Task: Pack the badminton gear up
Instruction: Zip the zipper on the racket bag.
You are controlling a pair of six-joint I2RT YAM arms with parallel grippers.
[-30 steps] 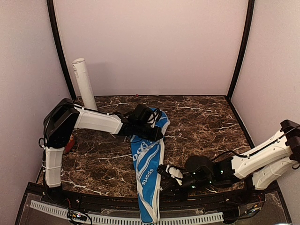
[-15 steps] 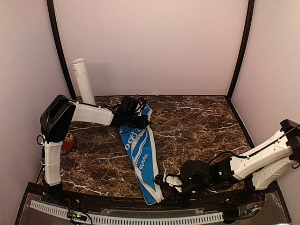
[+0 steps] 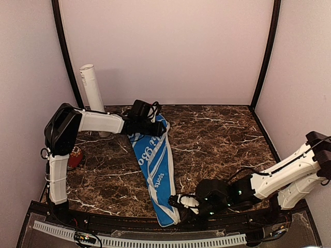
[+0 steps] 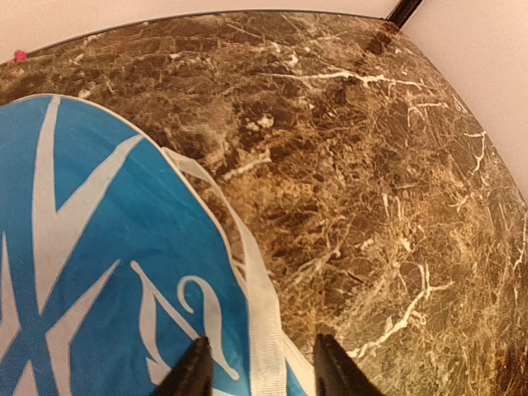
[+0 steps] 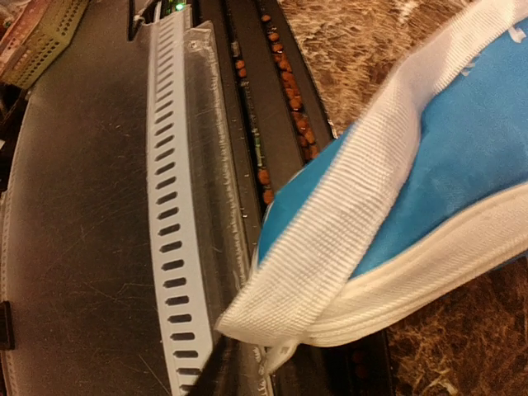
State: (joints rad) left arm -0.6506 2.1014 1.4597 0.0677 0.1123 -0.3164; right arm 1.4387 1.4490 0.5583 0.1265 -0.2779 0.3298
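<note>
The blue racket cover [image 3: 155, 165] with white lettering lies flat on the marble table [image 3: 222, 139], its wide end at the back and its narrow end near the front edge. My left gripper [image 3: 156, 127] sits low over the wide end. In the left wrist view it [image 4: 262, 369] is open, its fingertips either side of the cover's [image 4: 82, 247] white edging. My right gripper [image 3: 182, 200] is at the narrow end. In the right wrist view the cover's [image 5: 462, 140] white strap is on the right and only one dark finger [image 5: 216, 373] shows. The long white tube [image 3: 93, 93] leans against the back wall at the left.
A small red patterned object [image 3: 75, 155] lies by the left arm's base. A white slotted strip [image 3: 145, 242] and a black rail run along the table's front edge, just under the cover's narrow end. Walls close the table on three sides.
The cover has swung left and back onto the table; its narrow end no longer hangs over the front edge. My left gripper moved left with it. The left jaws have opened.
</note>
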